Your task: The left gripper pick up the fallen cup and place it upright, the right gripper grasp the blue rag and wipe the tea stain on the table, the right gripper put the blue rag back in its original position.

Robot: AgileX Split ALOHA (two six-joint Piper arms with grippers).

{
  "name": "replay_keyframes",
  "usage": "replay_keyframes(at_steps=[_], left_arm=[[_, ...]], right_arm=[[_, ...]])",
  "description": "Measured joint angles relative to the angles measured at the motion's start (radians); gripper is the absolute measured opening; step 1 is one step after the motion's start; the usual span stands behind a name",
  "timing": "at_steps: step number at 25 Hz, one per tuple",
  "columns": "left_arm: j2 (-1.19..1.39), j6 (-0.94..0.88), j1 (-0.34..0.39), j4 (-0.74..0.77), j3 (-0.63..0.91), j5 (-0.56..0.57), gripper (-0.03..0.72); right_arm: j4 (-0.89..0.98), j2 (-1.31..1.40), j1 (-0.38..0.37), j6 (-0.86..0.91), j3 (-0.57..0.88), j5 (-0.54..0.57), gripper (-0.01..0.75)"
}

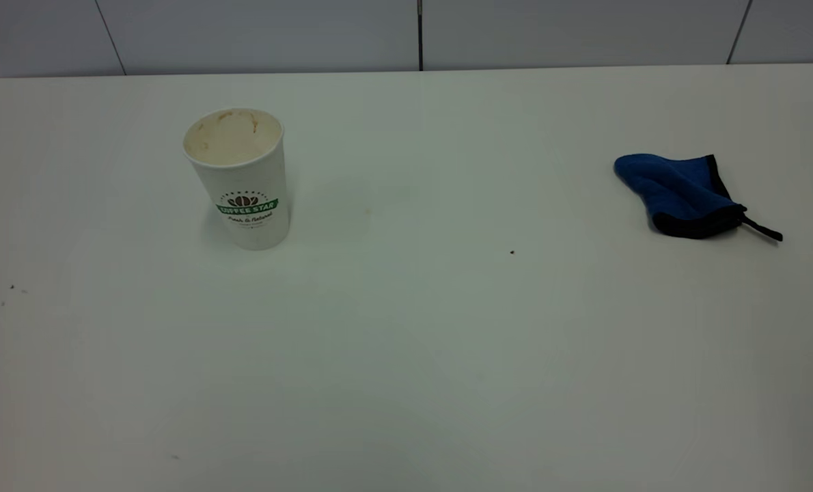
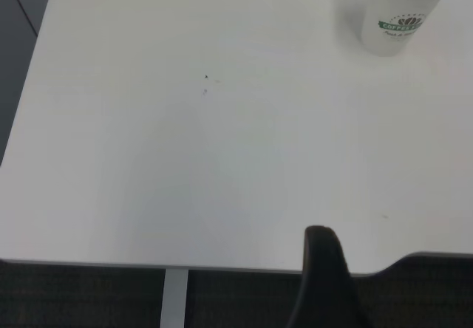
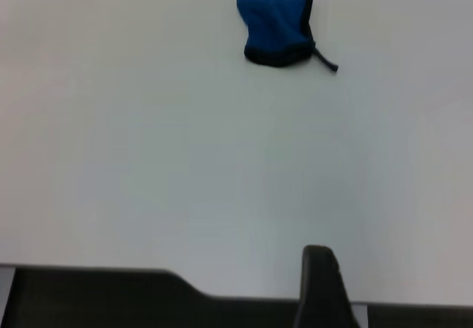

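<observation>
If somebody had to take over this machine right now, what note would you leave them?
Left gripper: pulled back at the table edge, holding nothing; whether open or shut cannot be told.
Right gripper: also back at the table edge, holding nothing.
Cup: upright on the table's left side, tan smears inside.
Rag: lying crumpled on the right side, untouched by either gripper.
Tea stain: no clear blot visible; only tiny specks.
Done: cup stands, table looks wiped, rag is set down.
Left: apparently nothing; check the rag's spot.
</observation>
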Motion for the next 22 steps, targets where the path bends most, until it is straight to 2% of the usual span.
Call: replay_keyframes(at_steps=[3,22], left_arm=[[0.000,0.000,0.000,0.000,0.000,0.000,0.524],[0.000,0.000,0.000,0.000,0.000,0.000,0.524]], right_arm=[[0.000,-0.054,-0.020,0.000,0.000,0.008,0.532],[0.000,-0.057,-0.020,0.000,0.030,-0.035,0.532]])
